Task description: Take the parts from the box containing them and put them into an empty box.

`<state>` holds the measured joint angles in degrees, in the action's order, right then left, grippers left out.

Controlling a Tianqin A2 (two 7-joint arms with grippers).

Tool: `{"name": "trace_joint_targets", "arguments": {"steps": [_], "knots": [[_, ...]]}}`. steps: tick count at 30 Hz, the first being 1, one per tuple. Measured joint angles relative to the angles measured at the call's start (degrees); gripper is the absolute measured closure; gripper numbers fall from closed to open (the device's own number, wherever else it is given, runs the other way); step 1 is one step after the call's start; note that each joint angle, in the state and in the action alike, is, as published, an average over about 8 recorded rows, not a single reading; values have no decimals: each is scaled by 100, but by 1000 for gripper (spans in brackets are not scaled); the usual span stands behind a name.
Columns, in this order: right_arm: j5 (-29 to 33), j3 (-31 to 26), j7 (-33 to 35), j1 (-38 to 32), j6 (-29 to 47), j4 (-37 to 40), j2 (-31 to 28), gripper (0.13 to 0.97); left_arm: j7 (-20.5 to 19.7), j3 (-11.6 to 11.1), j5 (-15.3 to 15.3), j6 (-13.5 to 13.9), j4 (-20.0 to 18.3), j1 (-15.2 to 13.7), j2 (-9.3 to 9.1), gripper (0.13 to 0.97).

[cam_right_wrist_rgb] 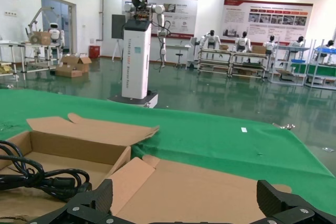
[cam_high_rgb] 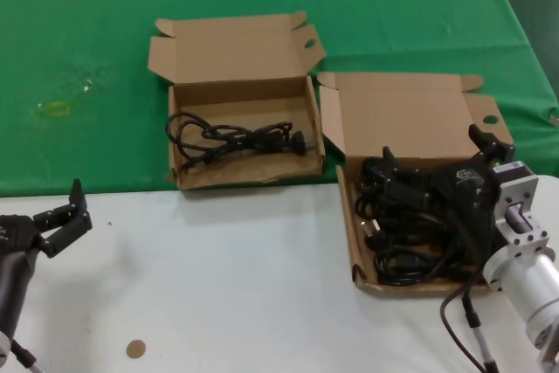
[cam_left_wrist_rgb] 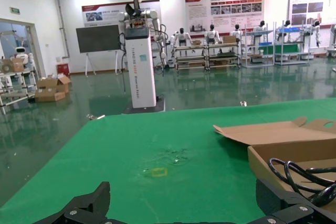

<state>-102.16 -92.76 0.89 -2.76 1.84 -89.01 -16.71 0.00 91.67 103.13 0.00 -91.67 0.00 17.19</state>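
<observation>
Two brown cardboard boxes lie open on the table. The right box [cam_high_rgb: 360, 255] holds a pile of black power cables [cam_high_rgb: 410, 233], the parts. My right gripper [cam_high_rgb: 434, 148] hangs open just above that pile, its fingers wide apart with nothing between them; in the right wrist view the right gripper [cam_right_wrist_rgb: 189, 199] faces this box's raised lid [cam_right_wrist_rgb: 210, 192]. The left box [cam_high_rgb: 188, 174] holds one coiled black cable [cam_high_rgb: 236, 139], also seen as the cable [cam_left_wrist_rgb: 302, 174] in the left wrist view. My left gripper [cam_high_rgb: 59, 214] waits open over the white table at the near left.
A green cloth [cam_high_rgb: 96, 58] covers the far half of the table, and the near half is white [cam_high_rgb: 236, 286]. A small brown disc [cam_high_rgb: 135, 348] lies near the front edge. Both lids stand open toward the far side.
</observation>
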Motion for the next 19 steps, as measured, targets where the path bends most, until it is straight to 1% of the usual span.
{"name": "trace_joint_targets", "arguments": {"steps": [19], "knots": [[0,0,0,0,0,0,0,129,0,0,0,0,0,0,0,132]]}}
